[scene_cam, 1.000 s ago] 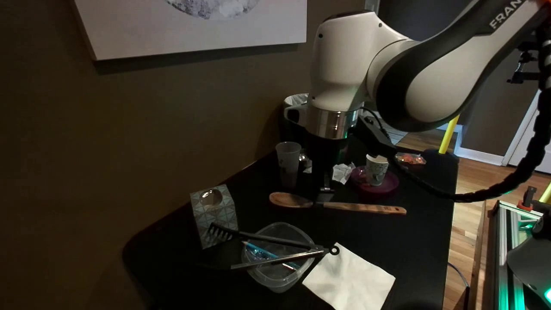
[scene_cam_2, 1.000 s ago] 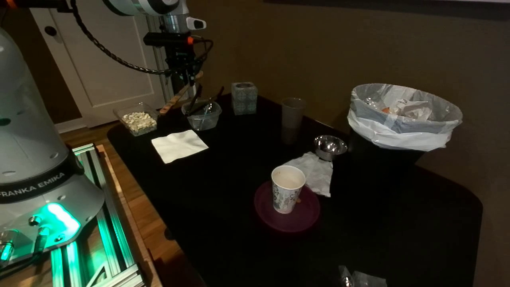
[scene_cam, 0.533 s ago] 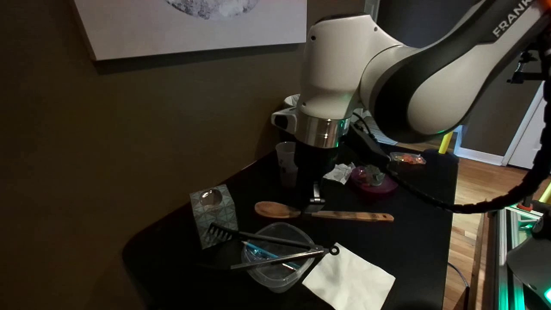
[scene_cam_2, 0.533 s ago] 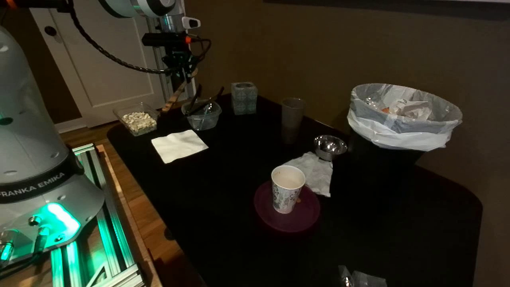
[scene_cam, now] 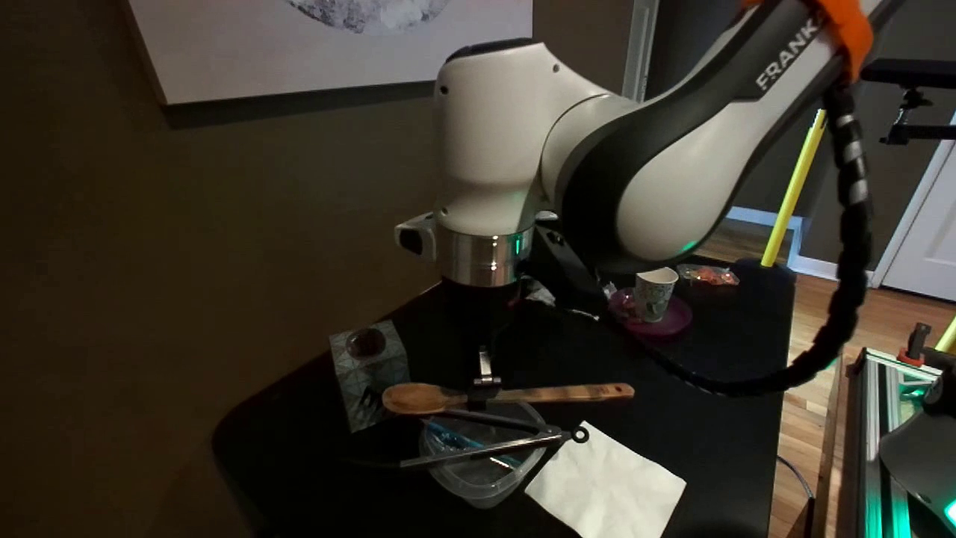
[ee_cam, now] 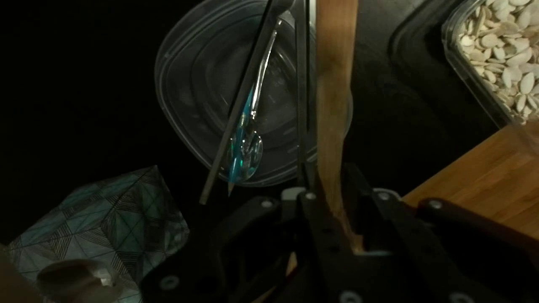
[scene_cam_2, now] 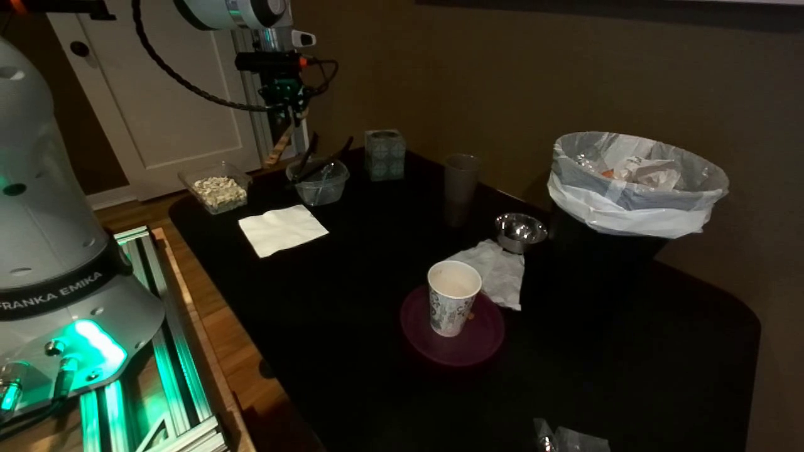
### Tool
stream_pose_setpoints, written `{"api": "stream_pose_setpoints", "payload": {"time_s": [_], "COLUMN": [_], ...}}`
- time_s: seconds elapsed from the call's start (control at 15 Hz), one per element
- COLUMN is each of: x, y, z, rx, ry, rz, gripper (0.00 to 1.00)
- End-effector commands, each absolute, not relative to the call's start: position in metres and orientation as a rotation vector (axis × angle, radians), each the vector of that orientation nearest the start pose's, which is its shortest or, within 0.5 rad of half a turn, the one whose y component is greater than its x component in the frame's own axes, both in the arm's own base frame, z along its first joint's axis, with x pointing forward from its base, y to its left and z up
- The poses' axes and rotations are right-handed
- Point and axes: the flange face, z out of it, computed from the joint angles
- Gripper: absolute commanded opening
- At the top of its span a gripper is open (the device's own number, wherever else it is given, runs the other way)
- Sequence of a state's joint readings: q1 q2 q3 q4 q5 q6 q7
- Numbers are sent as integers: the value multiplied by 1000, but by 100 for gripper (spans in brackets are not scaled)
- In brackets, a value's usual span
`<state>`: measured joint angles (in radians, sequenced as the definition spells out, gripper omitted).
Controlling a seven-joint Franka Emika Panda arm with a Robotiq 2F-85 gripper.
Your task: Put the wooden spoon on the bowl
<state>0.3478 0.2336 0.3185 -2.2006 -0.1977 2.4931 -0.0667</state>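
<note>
My hand (ee_cam: 330,179) pinches wooden spoon (ee_cam: 334,80); wrist view: its length overlaps side of clear bowl (ee_cam: 198,88), whose middle lies left.
</note>
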Motion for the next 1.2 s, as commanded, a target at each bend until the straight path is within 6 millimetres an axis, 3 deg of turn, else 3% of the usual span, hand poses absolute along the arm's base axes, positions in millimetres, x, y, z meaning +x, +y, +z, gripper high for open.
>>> {"api": "stream_pose_setpoints", "payload": {"time_s": [0.0, 0.47, 0.87, 1.13], "x": [466, 484, 511, 517], "y": [360, 370, 353, 353], "z": [261, 209, 211, 203], "rx": [-2925, -2966, -3034, -3032], "ry": [-1329, -1193, -1079, -1089], "rz": [-23, 61, 26, 41], "gripper": [5, 5, 5, 5]}}
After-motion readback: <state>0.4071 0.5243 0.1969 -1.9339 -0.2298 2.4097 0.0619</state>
